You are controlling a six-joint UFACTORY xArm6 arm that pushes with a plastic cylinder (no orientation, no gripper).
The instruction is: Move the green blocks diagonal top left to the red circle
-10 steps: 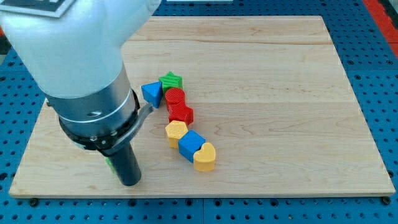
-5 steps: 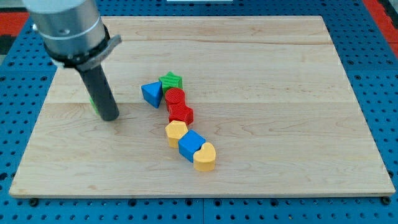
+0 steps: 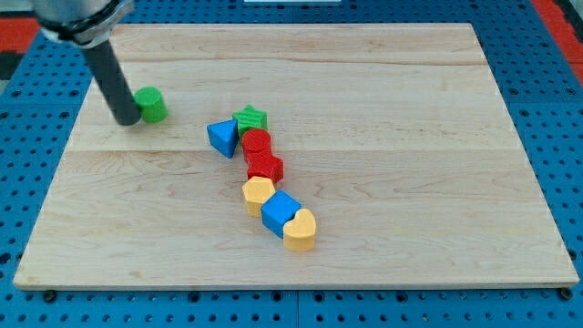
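Over the last second my tip (image 3: 127, 119) travelled from the counter's (image 3: 383, 82) lower-left area up to the upper left, and the small green block (image 3: 150, 105), earlier hidden behind the rod, came into the open just right of the tip, touching or nearly so. That block now sat well up-left of the red circle (image 3: 256, 142), so for it the goal looked roughly met. The green star (image 3: 250, 118) had not moved: it sat against the circle's top edge, beside the blue triangle (image 3: 221, 138), more straight above than diagonal, so probably work left there.

No fingers on this rig, so released or clenched did not apply. Arm body was cut off at the view's top left. Small green block's shape was a cylinder. Red star-shaped block (image 3: 266, 166), yellow (image 3: 259, 192), blue (image 3: 280, 212), yellow heart (image 3: 299, 229) chain was unchanged.
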